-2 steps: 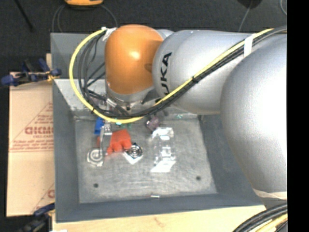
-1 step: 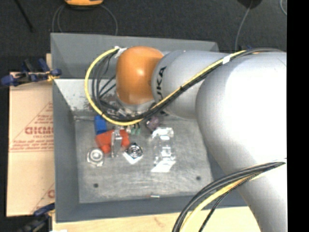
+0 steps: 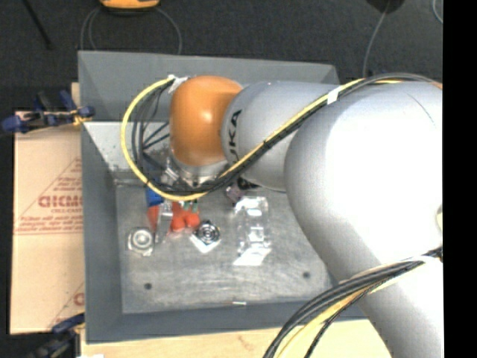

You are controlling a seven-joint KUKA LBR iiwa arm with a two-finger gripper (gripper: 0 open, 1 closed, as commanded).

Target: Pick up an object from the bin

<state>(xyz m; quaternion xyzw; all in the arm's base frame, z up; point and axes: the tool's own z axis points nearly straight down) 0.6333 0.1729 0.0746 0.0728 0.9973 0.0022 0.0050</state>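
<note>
Grey arm [image 3: 358, 170] above scuffed bin floor [image 3: 223, 278], dark carpet [image 3: 246, 21] around (gripper [image 3: 176, 202]: grip unreadable).

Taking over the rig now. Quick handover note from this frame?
Gripper: down in the left half of the bin, under the orange wrist cover; can't read whether it is open or shut.
Things: blue piece and red pieces lie nearest below it; round clear cap to their left; white tile carrying a dark metal part; clear plastic pack further right.
Done: nothing seen held or lifted.
Left: grasp one thing, lift it out.
</note>
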